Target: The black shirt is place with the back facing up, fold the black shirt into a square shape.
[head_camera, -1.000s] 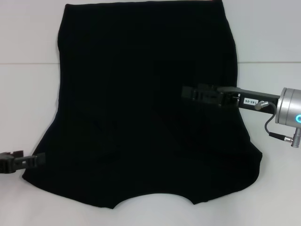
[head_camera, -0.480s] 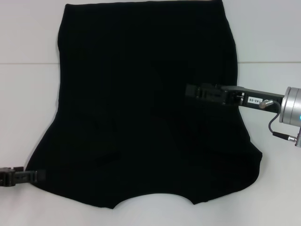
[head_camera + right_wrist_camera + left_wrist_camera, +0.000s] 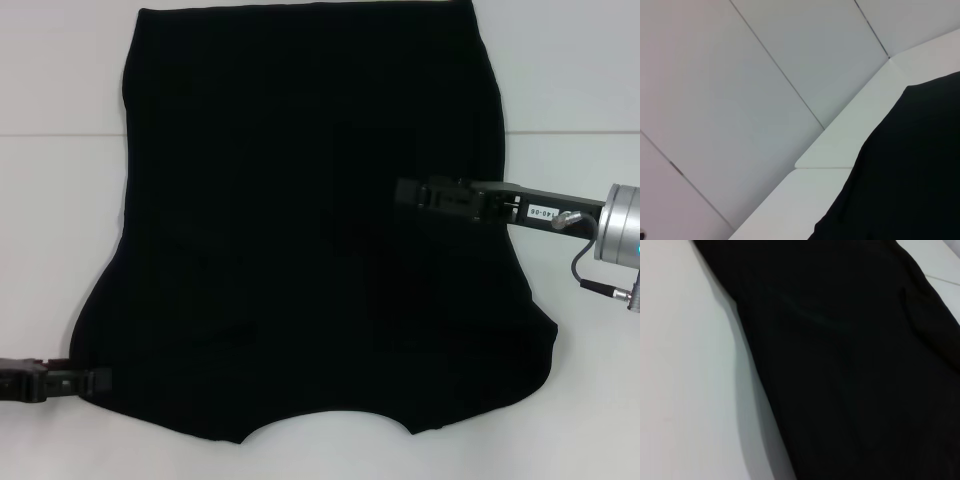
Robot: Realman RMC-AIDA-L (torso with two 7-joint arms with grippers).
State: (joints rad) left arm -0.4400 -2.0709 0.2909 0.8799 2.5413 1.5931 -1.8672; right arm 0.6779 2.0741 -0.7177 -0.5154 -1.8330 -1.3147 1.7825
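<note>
1. Two claws are at the black shirt, which lies spread flat on the white counter, filling the middle of the head view from the 12 o'clock edge down to the neckline notch at 6 o'clock; no lettering shows.
2. At about 8 o'clock, the left claw sits low against the sleeve corner, its tip touching the fabric edge. I cannot tell whether it is wide, narrow or holding cloth, since black blends with black.
3. Reaching in from 3 o'clock, the right claw sits over the shirt's right half, inside the side seam. Its state is likewise impossible to read.
4. The left wrist view shows only the shirt's edge against bare counter; the right wrist view shows cloth, counter and a panelled wall.
5. The step in hand looks like securing a sleeve or side edge for the first lengthwise fold.
6. To do it well, pinch only the top layers at the corner, lift just enough to clear the counter, and carry the edge straight across toward 3 o'clock.
7. Keeping the other side pinned would likely stop the whole shirt sliding and leave a straight crease.
</note>
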